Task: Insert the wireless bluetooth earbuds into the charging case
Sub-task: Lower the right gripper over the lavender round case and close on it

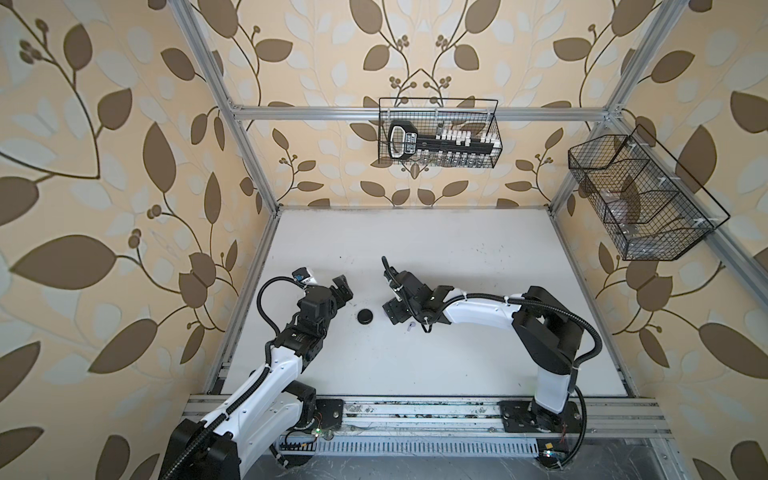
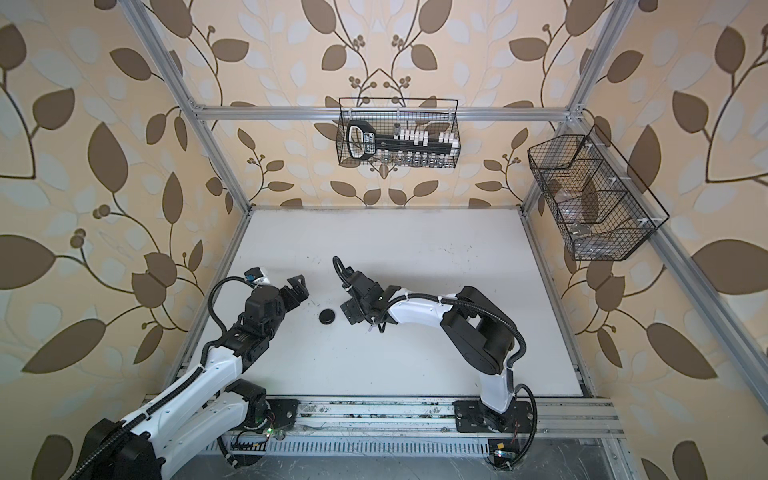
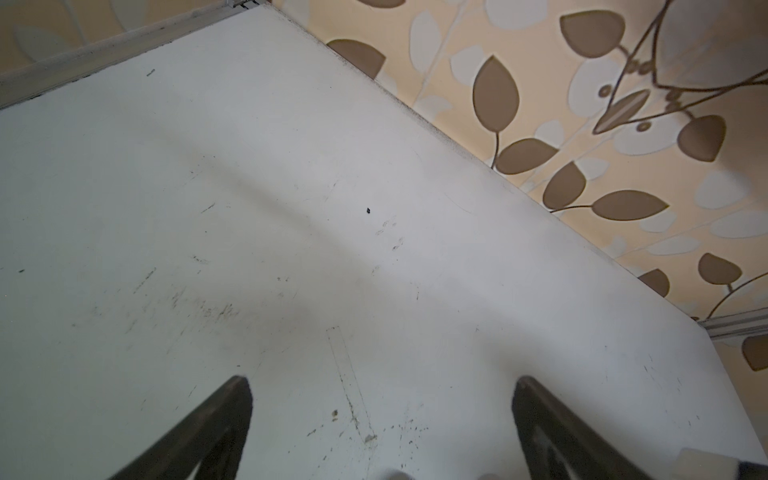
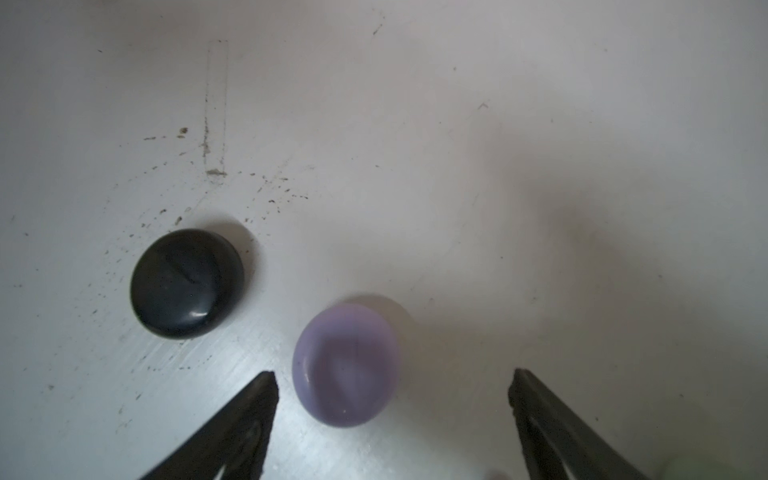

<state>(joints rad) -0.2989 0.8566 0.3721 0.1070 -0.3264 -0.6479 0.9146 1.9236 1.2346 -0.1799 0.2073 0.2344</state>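
- in a top view the left gripper (image 1: 343,289) hangs over the table (image 1: 457,249), jaws spread wide with nothing between them. the black case (image 1: 365,316) lies just beside it, between the two arms.
- in a top view the right gripper (image 2: 351,313) points down at the table close by the black case (image 2: 327,317). one lavender earbud (image 2: 369,328) lies on the table just under that arm's wrist. i cannot find the other earbuds.
- left wrist view: only bare, scuffed table (image 3: 291,208) lies ahead of the left gripper (image 3: 382,382), which is wide and empty. the pale blurs at the lower edge are too soft to name.
- right wrist view: the right gripper (image 4: 393,374) is wide and holds nothing. the lavender case (image 4: 345,365) lies on the table below it, nearer one finger and apart from the black case (image 4: 187,282). both cases look shut, though i cannot be sure of the lavender one.
- handling, as a judgement: the earbud is tiny, light, hard and glossy, so it is likely to slip or flick away under a pinch. it is best taken across its stem, with the jaws narrowed first and kept low to the table. the cases are smooth, light pebbles that will likely slide when pushed. one will want steadying, and its lid must be opened before anything goes in.
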